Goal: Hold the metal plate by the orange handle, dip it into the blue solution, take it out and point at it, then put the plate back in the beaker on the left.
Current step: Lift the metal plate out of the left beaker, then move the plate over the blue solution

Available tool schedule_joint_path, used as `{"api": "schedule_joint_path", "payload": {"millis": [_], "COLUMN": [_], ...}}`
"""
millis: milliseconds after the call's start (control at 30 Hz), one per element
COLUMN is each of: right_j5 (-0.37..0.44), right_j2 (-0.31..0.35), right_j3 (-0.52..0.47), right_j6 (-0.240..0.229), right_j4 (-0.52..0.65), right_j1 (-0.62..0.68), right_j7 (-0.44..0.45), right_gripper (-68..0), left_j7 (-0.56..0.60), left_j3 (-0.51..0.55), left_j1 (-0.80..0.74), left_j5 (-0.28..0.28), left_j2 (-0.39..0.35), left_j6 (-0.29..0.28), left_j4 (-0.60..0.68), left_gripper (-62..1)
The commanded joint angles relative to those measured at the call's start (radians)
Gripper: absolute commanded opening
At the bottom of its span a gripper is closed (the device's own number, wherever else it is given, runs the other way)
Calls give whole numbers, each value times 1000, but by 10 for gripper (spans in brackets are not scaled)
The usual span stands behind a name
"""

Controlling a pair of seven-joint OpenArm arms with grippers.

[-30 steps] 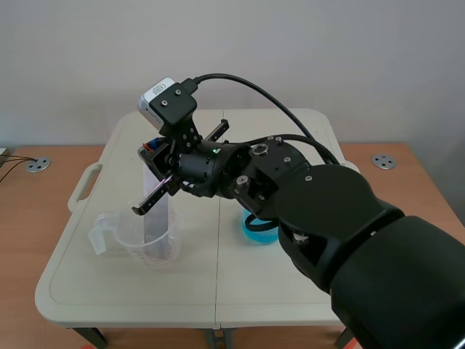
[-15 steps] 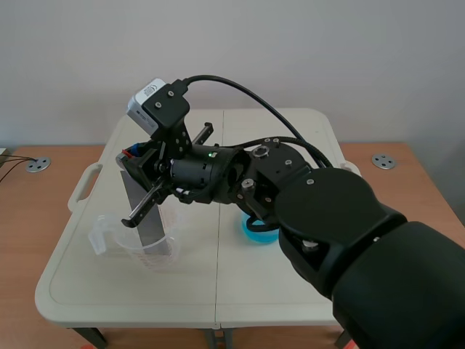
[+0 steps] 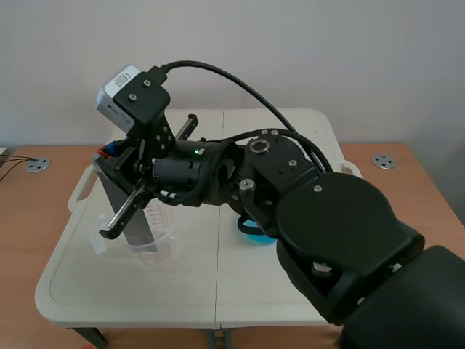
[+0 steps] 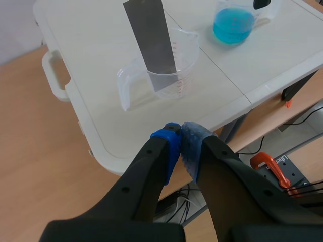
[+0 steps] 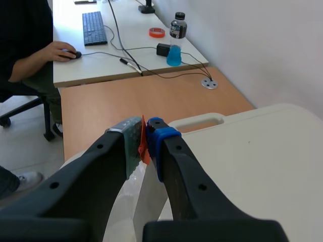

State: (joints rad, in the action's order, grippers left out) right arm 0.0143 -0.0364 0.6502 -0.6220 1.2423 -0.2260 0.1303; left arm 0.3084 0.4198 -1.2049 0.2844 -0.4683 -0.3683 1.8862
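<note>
Setting: white wall; wooden desk carrying a cream folding surface (image 3: 87,291).

Item 1, metal plate (image 4: 151,45): grey strip, tilted, its lower end inside the clear beaker (image 4: 186,58) on the left. Whether it touches the beaker floor cannot be told.

Item 2, orange handle (image 5: 143,143): at the plate's top end, pinched between the right fingers (image 5: 164,138). This arm reaches well past the middle of the surface.

Item 3, beaker of blue solution (image 4: 233,25): stands apart from the clear beaker, partly hidden behind the right arm in the scene view.

Item 4, left fingers (image 4: 166,141): pressed together on nothing, off the near edge of the surface, well apart from both beakers.

Step in hand, as judged: lifting the plate out of the left beaker.

Handling notes for putting the plate back:
- Lower until the plate's bottom edge bears on the beaker floor before letting go. Dropped from a height, it could knock the light beaker over.
- Let the plate lean against the rim, away from the spout.
- Spread the fingers slowly and lift clear straight along the handle, so the pads do not drag the plate back out or tip the beaker.
</note>
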Motion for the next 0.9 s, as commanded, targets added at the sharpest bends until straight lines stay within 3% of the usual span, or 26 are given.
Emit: {"api": "schedule_joint_path", "payload": {"millis": [0,633,867], "right_j5": [11,15,23], "right_j2": [0,0,0], "right_j3": [-2,-2,-46], "right_j6": [0,0,0], "right_j4": [40,412,527], "right_j1": [-17,69,93], "right_j7": [0,-237,-301], "right_gripper": [-664,-664,-664], "left_j7": [16,17,17], "left_j3": [7,7,7], "left_j1": [-8,-6,-5], "left_j5": [7,7,7], "left_j2": [5,5,5], "left_j6": [-2,-2,-2], "left_j4": [5,5,5], "left_gripper": [-591,-591,-591]}}
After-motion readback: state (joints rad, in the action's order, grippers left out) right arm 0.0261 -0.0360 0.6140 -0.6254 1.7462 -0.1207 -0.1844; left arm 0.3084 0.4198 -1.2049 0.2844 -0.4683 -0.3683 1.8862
